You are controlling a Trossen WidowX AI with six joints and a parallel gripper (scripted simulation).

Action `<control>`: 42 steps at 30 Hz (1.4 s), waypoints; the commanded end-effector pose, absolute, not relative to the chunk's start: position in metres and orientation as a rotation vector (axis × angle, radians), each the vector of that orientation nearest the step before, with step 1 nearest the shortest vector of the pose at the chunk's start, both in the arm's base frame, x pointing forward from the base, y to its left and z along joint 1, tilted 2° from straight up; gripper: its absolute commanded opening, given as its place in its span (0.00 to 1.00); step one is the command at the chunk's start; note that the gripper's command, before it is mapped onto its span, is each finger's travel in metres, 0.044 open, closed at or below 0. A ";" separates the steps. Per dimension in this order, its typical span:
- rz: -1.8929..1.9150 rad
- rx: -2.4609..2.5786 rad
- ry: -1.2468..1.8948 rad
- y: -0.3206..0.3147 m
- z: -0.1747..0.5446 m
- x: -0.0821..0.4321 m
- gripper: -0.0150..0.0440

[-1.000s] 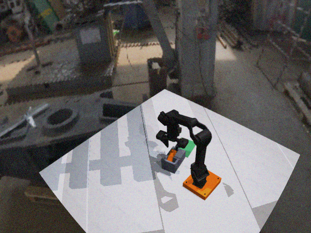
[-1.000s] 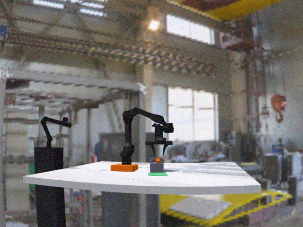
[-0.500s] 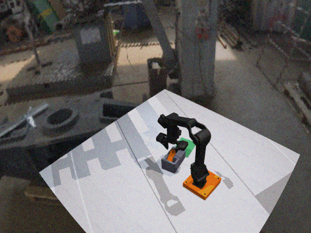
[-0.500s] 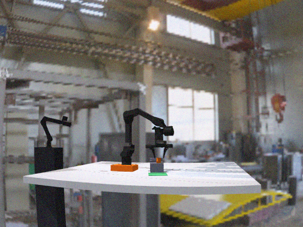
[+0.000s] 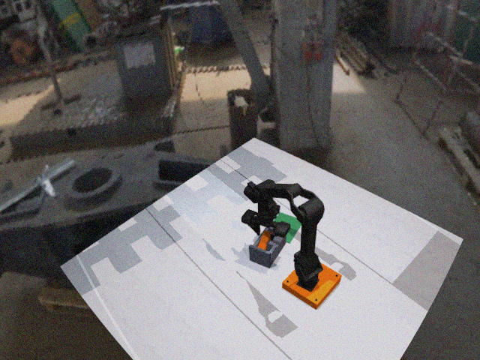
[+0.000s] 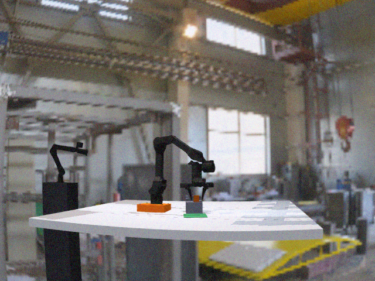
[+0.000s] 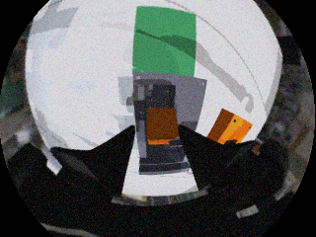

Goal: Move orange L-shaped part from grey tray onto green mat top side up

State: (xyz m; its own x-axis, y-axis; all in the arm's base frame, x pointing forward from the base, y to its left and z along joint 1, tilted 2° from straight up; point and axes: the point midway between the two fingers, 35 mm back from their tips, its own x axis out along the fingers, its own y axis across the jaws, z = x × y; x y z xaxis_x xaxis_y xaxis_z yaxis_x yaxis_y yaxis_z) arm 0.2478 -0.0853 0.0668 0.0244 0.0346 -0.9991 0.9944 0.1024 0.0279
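The orange part point(image 5: 264, 241) point(image 6: 195, 198) point(image 7: 162, 124) is tilted in the grey tray point(image 5: 259, 256) point(image 6: 193, 207) point(image 7: 193, 96). One end stands up above the tray's rim, and the other end is down inside the tray. My gripper point(image 5: 265, 233) point(image 6: 197, 198) point(image 7: 157, 128) is open and points down over the tray, with one finger on each side of the raised end. In the wrist view there is a gap between each fingertip and the part. The lower end is mostly hidden. The green mat point(image 5: 289, 221) point(image 6: 195, 215) point(image 7: 165, 44) bears no part.
The mat lies beside the tray's far end in the top view. The arm's orange base plate point(image 5: 313, 292) point(image 6: 153, 207) point(image 7: 236, 132) is on the table to one side of the tray. A second dark arm point(image 6: 57, 158) stands on a black pedestal point(image 6: 61, 218) behind the table.
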 end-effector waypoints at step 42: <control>-1.104 1.169 1.262 -0.086 0.093 0.246 0.25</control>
